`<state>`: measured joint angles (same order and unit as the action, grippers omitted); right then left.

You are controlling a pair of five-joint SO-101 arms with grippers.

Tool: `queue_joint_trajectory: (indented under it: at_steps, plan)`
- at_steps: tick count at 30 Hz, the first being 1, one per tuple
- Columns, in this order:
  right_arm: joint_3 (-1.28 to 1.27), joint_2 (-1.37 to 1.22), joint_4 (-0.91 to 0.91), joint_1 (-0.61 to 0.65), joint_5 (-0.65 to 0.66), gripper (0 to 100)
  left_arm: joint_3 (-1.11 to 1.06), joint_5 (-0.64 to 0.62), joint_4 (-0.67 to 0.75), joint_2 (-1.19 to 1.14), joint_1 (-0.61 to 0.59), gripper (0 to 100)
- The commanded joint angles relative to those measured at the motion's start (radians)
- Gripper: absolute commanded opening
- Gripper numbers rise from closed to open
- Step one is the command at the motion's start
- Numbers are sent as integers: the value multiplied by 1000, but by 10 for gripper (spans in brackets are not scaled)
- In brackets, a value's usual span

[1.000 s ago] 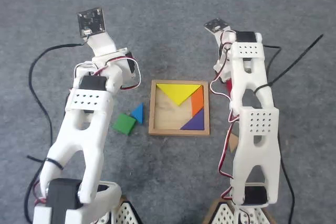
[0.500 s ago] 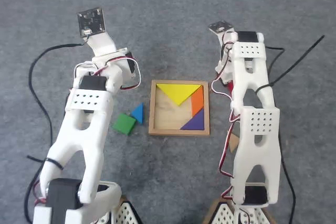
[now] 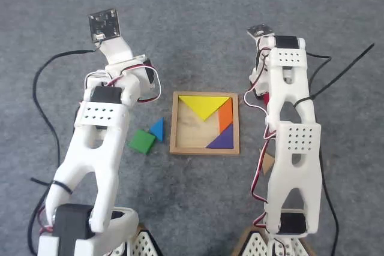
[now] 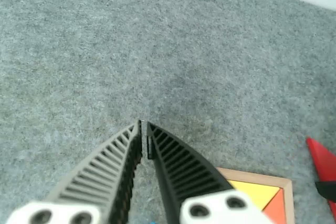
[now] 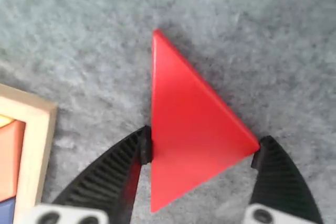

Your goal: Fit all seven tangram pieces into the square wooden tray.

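Right tool (image 5: 203, 148) clasps red triangle (image 5: 181, 114), long edge pointing forward.

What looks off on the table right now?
Nothing damaged or spilled. The tray is only part filled: a green square and blue triangle lie left of it, and the right gripper grips a red triangle.

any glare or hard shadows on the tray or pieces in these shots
High view: even light, no glare on the square wooden tray, only faint soft shadows by the arms on the grey carpet. Right wrist view: the red triangular piece, held in the right gripper, shows no glare and has a soft shadow along its slanted edge. Left wrist view: a dim patch on the carpet ahead of the shut left gripper.
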<state>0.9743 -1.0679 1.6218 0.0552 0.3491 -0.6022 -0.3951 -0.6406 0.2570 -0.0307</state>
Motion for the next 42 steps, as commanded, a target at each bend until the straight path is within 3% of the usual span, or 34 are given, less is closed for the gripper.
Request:
queue_joint_trajectory:
  at_steps: [1,8,15,24,37,42]
  plan:
    - [20,2,16,-28,25,277,8,15,15,49,-2,16]
    - [20,2,15,-25,75,284,8,15,15,49,-2,16]
    - [20,1,-2,-22,109,380,10,15,15,49,-2,16]
    - [20,-2,-50,-7,160,381,10,15,15,49,-2,16]
    - [20,-5,-45,-1,163,374,10,15,15,49,-2,16]
    - [20,-5,-44,-2,163,270,10,15,15,49,-2,16]
